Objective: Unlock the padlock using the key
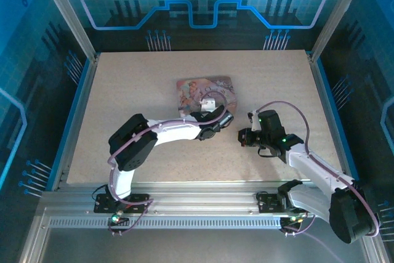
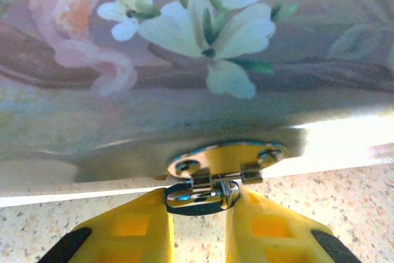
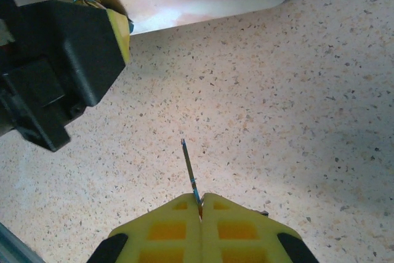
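Padlock (image 2: 197,196) sits at tin's (image 2: 184,90) front hasp. L tool (image 2: 200,206) nearly closed, prob. pinching padlock. R tool (image 3: 201,204), near tin's corner, clamped tight on key (image 3: 189,173), blade sticking out. Key's thin, slippery, bendable: hold the bow flat.

A pink illustrated tin (image 1: 196,90) lies flat around the middle of the speckled counter (image 1: 135,84), a shiny hasp (image 2: 225,155) on its near wall.

slim silvery key (image 3: 189,173), padlock (image 2: 197,206) at hasp (image 2: 225,155)
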Controlling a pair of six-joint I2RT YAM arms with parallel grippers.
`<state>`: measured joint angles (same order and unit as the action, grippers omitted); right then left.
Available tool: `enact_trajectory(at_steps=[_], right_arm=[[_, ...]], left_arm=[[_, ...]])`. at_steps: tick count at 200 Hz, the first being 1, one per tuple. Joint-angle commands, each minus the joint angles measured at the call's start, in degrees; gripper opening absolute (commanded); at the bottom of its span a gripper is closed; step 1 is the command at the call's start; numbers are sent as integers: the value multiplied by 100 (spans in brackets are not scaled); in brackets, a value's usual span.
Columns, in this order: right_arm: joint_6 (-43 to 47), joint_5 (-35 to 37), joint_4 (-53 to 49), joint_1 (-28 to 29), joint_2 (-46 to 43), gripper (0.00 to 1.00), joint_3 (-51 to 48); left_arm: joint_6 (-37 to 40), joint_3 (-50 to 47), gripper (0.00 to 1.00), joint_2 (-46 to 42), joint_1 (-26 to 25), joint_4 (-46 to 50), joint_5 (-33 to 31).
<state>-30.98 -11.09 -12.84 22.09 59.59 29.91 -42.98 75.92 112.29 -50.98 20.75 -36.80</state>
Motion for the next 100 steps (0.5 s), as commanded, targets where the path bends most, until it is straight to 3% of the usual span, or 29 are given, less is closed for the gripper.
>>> enact_trajectory(at_steps=[1,100], right_arm=[[119,-86,150,49,95,0,-60],[231,-7,591,543,219,0,-302]], left_arm=[[36,11,10,-407,120,225,409],[26,250,5,-743,573,632,2025]])
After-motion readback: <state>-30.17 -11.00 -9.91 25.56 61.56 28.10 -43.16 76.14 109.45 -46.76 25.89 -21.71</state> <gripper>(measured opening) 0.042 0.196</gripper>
